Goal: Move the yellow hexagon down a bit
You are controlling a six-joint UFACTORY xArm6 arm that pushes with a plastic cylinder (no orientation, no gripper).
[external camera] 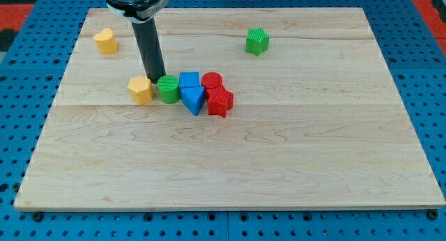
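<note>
The yellow hexagon (141,90) lies left of the board's middle, touching or nearly touching a green cylinder (168,89) on its right. My rod comes down from the view's top. My tip (156,78) rests just above the gap between the yellow hexagon and the green cylinder, at their upper edges. A blue cube (189,81), a blue triangle (193,99), a red cylinder (212,81) and a red star-like block (220,101) cluster to the right of the green cylinder.
A yellow heart-shaped block (106,41) sits at the upper left of the wooden board (230,164). A green block (257,41) sits at the upper right of middle. Blue perforated table surrounds the board.
</note>
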